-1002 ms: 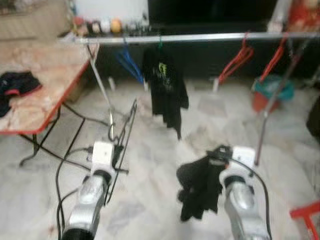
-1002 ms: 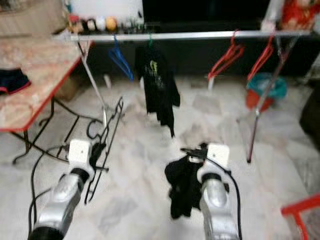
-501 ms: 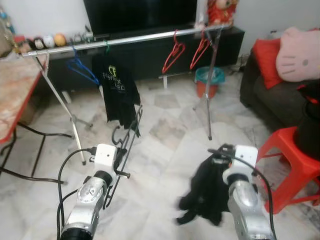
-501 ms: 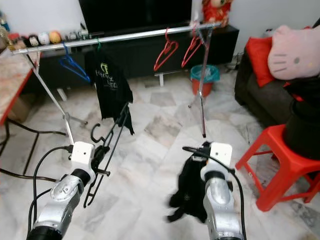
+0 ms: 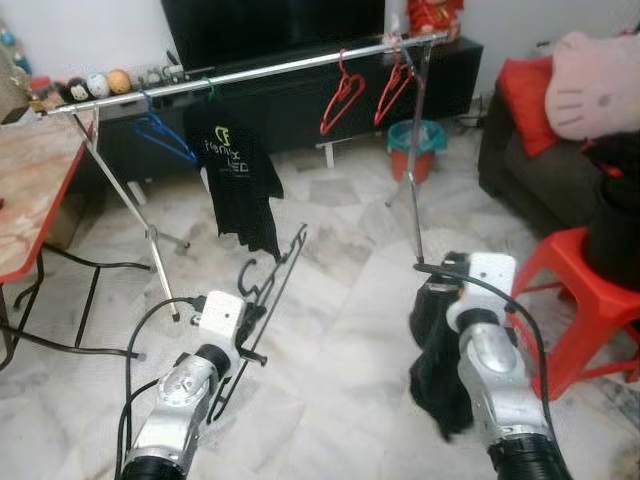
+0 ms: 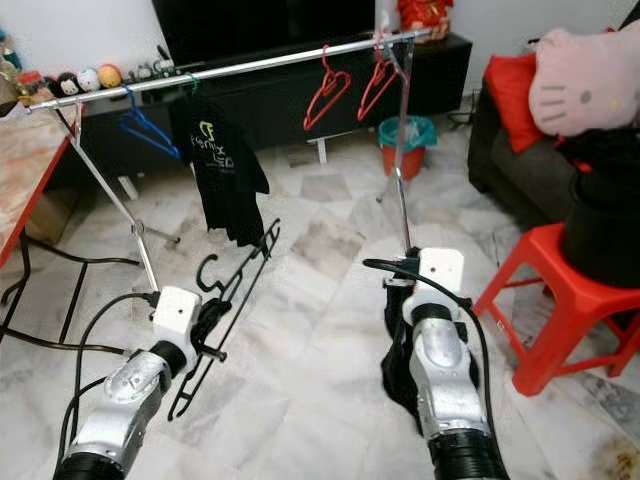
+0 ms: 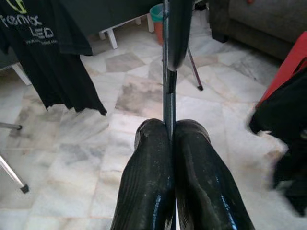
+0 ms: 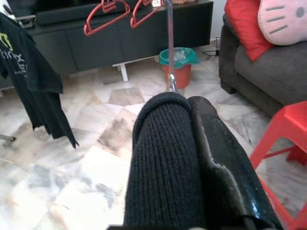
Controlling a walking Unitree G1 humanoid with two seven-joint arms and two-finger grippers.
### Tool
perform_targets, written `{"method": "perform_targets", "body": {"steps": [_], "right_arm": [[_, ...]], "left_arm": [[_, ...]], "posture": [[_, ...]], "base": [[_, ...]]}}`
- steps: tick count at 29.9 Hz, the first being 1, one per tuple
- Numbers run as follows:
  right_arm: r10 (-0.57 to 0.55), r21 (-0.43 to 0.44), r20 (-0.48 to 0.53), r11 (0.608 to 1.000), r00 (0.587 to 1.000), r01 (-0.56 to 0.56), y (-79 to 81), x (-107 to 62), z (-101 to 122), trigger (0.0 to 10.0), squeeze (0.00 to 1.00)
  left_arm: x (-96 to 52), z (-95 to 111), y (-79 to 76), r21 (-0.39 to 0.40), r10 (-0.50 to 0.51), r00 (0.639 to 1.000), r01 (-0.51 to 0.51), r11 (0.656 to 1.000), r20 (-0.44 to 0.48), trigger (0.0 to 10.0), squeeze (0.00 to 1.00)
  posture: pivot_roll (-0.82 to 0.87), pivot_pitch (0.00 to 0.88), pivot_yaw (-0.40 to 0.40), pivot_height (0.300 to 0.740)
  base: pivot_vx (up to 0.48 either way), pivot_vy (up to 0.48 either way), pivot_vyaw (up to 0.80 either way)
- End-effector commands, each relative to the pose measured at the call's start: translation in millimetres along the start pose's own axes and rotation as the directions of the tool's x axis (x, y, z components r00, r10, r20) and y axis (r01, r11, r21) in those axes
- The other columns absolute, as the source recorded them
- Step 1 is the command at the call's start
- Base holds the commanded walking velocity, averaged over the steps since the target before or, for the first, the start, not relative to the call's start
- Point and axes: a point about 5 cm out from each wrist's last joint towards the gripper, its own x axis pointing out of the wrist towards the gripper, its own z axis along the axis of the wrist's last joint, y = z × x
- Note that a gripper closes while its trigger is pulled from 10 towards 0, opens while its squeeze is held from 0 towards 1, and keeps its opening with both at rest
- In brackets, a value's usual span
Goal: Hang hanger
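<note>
- The left gripper (image 7: 170,139) is closed tight on the thin bar of a black hanger (image 6: 232,290), which is held low in front of the robot, well apart from the clothes rail (image 6: 230,68).
- The right gripper (image 8: 192,124) is closed on a black garment (image 5: 435,350) that hangs down from it, well above the floor.
- A risk is seen: the hanger is pinched on a thin wire only, so it could be turned or slipped in the fingers when it is lifted to the rail, and the hook could miss.
- The hanging garment could be caught on the red stool (image 5: 585,310) just beside it.
- Compared with half a second ago, the garment is drawn closer under the right arm, and the view is shifted slightly.
</note>
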Motion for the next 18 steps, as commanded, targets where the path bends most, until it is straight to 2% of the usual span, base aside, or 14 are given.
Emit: {"method": "perform_targets", "body": {"steps": [1, 2, 3, 4, 5, 6, 7, 9, 10, 12, 15, 16, 17, 18], "right_arm": [[0.016, -0.006, 0.003, 1.0, 1.0, -0.016, 7.4, 2.4, 4, 10.0, 0.0], [-0.025, -0.035, -0.047, 0.999, 0.999, 0.024, 0.0, 6.4, 0, 10.0, 0.0], [-0.045, -0.042, -0.069, 0.998, 0.997, 0.042, -3.5, 8.2, -2, 10.0, 0.0], [-0.077, -0.056, -0.107, 0.996, 0.991, 0.072, -9.2, 11.3, -5, 10.0, 0.0], [-0.084, -0.061, -0.116, 0.995, 0.99, 0.078, -10.4, 12.1, -5, 10.0, 0.0], [-0.105, -0.082, -0.144, 0.992, 0.984, 0.093, -14.0, 15.0, -7, 10.0, 0.0], [-0.117, -0.092, -0.164, 0.99, 0.98, 0.103, -16.2, 17.0, -8, 10.0, 0.0], [-0.13, -0.086, -0.184, 0.989, 0.974, 0.116, -19.0, 20.4, -8, 10.0, 0.0], [-0.13, -0.085, -0.184, 0.99, 0.974, 0.117, -19.1, 20.5, -8, 10.0, 0.0], [-0.124, -0.07, -0.239, 0.991, 0.963, 0.11, -15.8, 26.6, -10, 10.0, 0.0], [-0.119, -0.086, -0.262, 0.991, 0.958, 0.099, -12.8, 29.4, -10, 10.0, 0.0], [-0.078, -0.114, -0.318, 0.993, 0.945, 0.043, -6.0, 31.0, -14, 10.0, 0.0], [-0.078, -0.114, -0.318, 0.993, 0.945, 0.043, -6.0, 31.0, -14, 10.0, 0.0], [0.087, -0.147, -0.402, 0.976, 0.911, -0.158, 14.4, 30.4, -21, 10.0, 0.0]], "left_arm": [[-2.2, 3, 6.7, -0.017, -0.006, 1.0, 0.006, 1.0, -0.003, 10.0, 0.0], [-2.4, 6, 6.9, -0.023, -0.087, 0.996, 0.087, 0.996, -0.028, 10.0, 0.0], [-2.8, 7, 6.7, -0.014, -0.127, 0.991, 0.127, 0.992, -0.043, 10.0, 0.0], [-5.8, 7, 6.3, 0.025, -0.212, 0.973, 0.215, 0.976, -0.09, 10.0, 0.0], [-7.0, 6, 6.2, 0.037, -0.234, 0.967, 0.239, 0.97, -0.105, 10.0, 0.0], [-12.1, 4, 6.4, 0.061, -0.311, 0.937, 0.324, 0.944, -0.158, 10.0, 0.0], [-15.0, 4, 7.6, 0.087, -0.348, 0.918, 0.369, 0.925, -0.193, 10.0, 0.0], [-20.1, 3, 11.0, 0.114, -0.395, 0.883, 0.433, 0.894, -0.255, 10.0, 0.0], [-20.3, 3, 11.1, 0.114, -0.396, 0.881, 0.435, 0.893, -0.258, 10.0, 0.0], [-25.7, 10, 15.7, 0.135, -0.467, 0.826, 0.526, 0.839, -0.316, 10.0, 0.0], [-25.4, 14, 16.7, 0.126, -0.491, 0.81, 0.55, 0.826, -0.322, 10.0, 0.0], [-25.3, 18, 16.4, 0.108, -0.518, 0.792, 0.575, 0.811, -0.322, 10.0, 0.0], [-25.3, 18, 16.4, 0.108, -0.518, 0.792, 0.575, 0.811, -0.322, 10.0, 0.0], [-27.0, 22, 14.2, 0.075, -0.573, 0.75, 0.626, 0.776, -0.329, 10.0, 0.0]], "posture": [[-0.13, 0.0, 0.104, 0.74], [-0.12, 0.0, 0.104, 0.74], [-0.12, 0.0, 0.104, 0.74], [-0.12, 0.0, 0.104, 0.74], [-0.12, 0.0, 0.104, 0.74], [-0.12, 0.0, 0.106, 0.74], [-0.12, 0.0, 0.107, 0.74], [-0.12, 0.0, 0.107, 0.74], [-0.12, 0.0, 0.107, 0.74], [-0.12, 0.0, 0.11, 0.74], [-0.12, 0.0, 0.113, 0.74], [-0.12, 0.0, 0.115, 0.74], [-0.12, 0.0, 0.115, 0.74], [-0.12, 0.0, 0.117, 0.74]], "base": [[0.0, 0.0, 0.0], [0.0, 0.0, 0.0], [0.0, 0.0, 0.0], [0.0, 0.0, 0.0], [0.0, 0.0, 0.0], [0.0, 0.0, 0.0], [0.0, 0.0, 0.0], [0.0, 0.0, 0.0], [0.0, 0.0, 0.0], [0.0, 0.0, 0.0], [0.0, 0.0, 0.0], [0.0, 0.0, 0.0], [0.0, 0.0, 0.0], [0.0, 0.0, 0.0]]}}
